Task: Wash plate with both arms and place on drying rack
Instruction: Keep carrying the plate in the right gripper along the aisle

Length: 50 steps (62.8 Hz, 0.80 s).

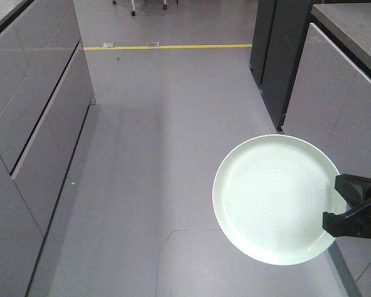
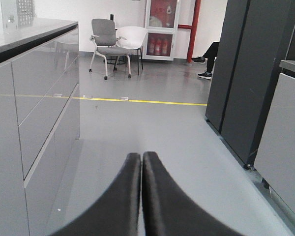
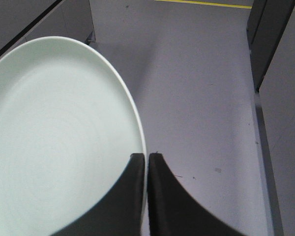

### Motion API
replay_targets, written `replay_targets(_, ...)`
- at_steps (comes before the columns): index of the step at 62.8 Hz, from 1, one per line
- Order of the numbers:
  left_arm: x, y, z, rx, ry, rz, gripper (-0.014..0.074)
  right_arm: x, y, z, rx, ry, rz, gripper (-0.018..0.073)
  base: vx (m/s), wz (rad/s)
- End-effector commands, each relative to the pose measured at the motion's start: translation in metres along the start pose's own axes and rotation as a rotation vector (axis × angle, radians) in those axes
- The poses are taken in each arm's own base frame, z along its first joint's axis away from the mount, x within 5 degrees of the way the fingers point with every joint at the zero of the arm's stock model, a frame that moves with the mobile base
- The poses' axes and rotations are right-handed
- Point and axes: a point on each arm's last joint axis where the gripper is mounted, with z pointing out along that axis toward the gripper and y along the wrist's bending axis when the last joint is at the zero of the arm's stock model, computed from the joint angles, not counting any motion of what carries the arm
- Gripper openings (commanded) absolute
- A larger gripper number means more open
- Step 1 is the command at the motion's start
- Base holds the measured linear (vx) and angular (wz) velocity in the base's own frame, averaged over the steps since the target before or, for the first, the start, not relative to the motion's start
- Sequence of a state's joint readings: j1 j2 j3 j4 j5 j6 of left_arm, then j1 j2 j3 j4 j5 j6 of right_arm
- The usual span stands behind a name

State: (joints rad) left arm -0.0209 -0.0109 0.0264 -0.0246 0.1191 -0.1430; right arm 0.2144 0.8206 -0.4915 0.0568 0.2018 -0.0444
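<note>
The pale mint-green plate (image 1: 275, 199) hangs in the air above the grey floor, its face turned up toward the front camera. My right gripper (image 1: 341, 204) is shut on the plate's right rim, at the right edge of the front view. In the right wrist view the plate (image 3: 59, 137) fills the left side and its thin rim runs between the two black fingers of the gripper (image 3: 146, 156). My left gripper (image 2: 141, 155) is shut with nothing in it and points along the floor. The drying rack is out of view.
Grey cabinets (image 1: 31, 124) line the left side and a grey counter unit (image 1: 352, 74) the right. Tall dark cabinets (image 2: 246, 73) stand ahead on the right. A yellow floor line (image 1: 173, 46) crosses the aisle. Chairs (image 2: 113, 42) and a seated person's legs (image 2: 206, 59) are far off.
</note>
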Motion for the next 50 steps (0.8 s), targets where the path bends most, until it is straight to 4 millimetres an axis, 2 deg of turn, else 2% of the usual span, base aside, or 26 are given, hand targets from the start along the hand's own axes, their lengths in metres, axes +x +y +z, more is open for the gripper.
replay_targets(1, -0.0021, -0.0003, -0.0006, 0.012, -0.070, -0.016, -0.0006, -0.0174, -0.0007, -0.0052, 0.007, -0.116, -0.009, -0.0008, 0.11, 0.04)
replay_targets(50, -0.0021, -0.0003, -0.0006, 0.012, -0.070, -0.016, -0.0006, -0.0175, -0.0007, -0.0052, 0.007, -0.116, -0.009, -0.0008, 0.10, 0.02)
